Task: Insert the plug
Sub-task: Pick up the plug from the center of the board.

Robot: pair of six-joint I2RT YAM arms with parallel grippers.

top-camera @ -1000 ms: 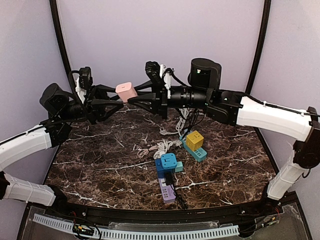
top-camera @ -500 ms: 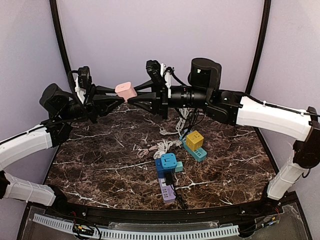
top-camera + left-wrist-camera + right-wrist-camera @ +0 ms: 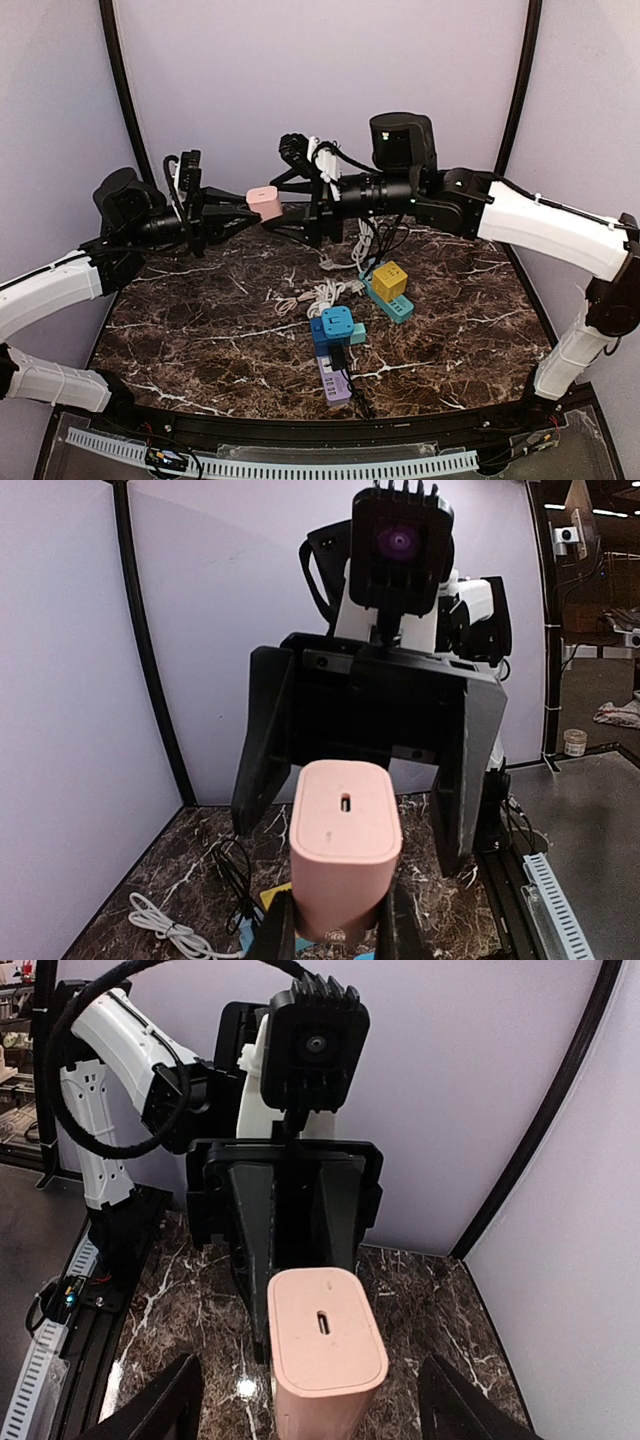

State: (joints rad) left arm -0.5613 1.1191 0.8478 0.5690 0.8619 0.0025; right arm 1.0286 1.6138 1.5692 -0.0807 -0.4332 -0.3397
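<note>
The plug (image 3: pixel 265 203) is a pink charger block with a small slot in its end face, held in the air above the table's back left. My left gripper (image 3: pixel 250 209) is shut on its lower end, its fingers (image 3: pixel 273 932) pressed against both sides of the plug (image 3: pixel 343 845). My right gripper (image 3: pixel 288 212) faces the left one from the right and stands open. Its fingers (image 3: pixel 160 1408) are spread wide on either side of the plug (image 3: pixel 325 1345) without touching it.
On the dark marble table (image 3: pixel 200 330) lie a purple power strip (image 3: pixel 336 383) with a blue cube adapter (image 3: pixel 332 325), a teal strip (image 3: pixel 393 302) with a yellow cube (image 3: pixel 390 280), and a coiled white cable (image 3: pixel 318 295). Black cords trail at the back.
My right gripper has opened and let go of the pink plug. The left gripper closed on it and now carries it slightly right and lower.
</note>
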